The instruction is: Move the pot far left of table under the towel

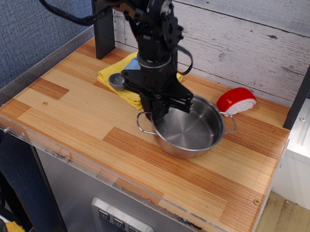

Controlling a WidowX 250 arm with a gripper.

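Gripper [156, 114]: pointing straight down, fingers clamped on the pot's left rim, one inside the wall and one outside.
Pot [188, 133]: tilted, its gripped left side raised, near the middle of the table [81, 109], extending right of the gripper.
Towel [120, 74]: behind-left of the pot, partly hidden by the arm, a blue-handled scoop [119, 78] lying on it.
Sushi toy [236, 101]: just behind the pot's right handle.

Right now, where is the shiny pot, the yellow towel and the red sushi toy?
pot [188, 133]: table camera view, on its shiny inside bottom.
towel [127, 95]: table camera view, on the front edge showing left of the arm.
sushi toy [236, 98]: table camera view, on its red top.
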